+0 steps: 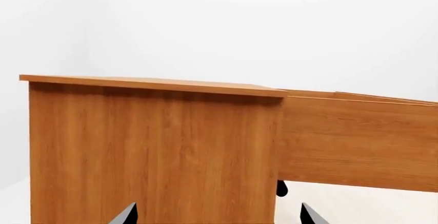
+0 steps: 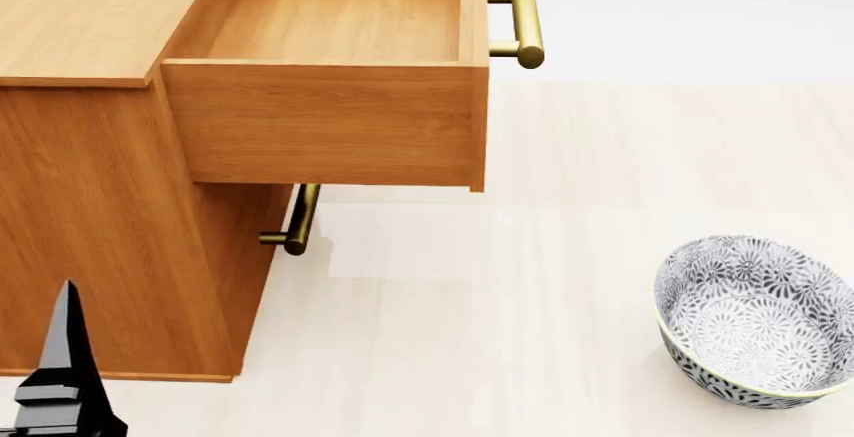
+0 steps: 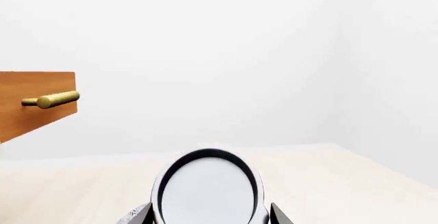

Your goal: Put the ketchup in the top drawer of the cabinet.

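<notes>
The ketchup shows only in the right wrist view, as a silver-grey lid (image 3: 208, 190) with a dark rim. My right gripper (image 3: 209, 212) is shut on it, one finger on each side, and is out of the head view. The cabinet (image 2: 94, 207) stands at the left of the head view. Its top drawer (image 2: 334, 117) is pulled out and its inside is bare wood. The drawer's brass handle (image 2: 525, 22) points right. My left gripper (image 1: 217, 216) is open, holds nothing, and faces the cabinet's side panel (image 1: 157, 152).
A grey-white patterned bowl (image 2: 754, 322) sits on the pale floor at the right. The lower drawer's brass handle (image 2: 300, 222) sticks out under the open drawer. The drawer front and handle (image 3: 51, 100) show in the right wrist view.
</notes>
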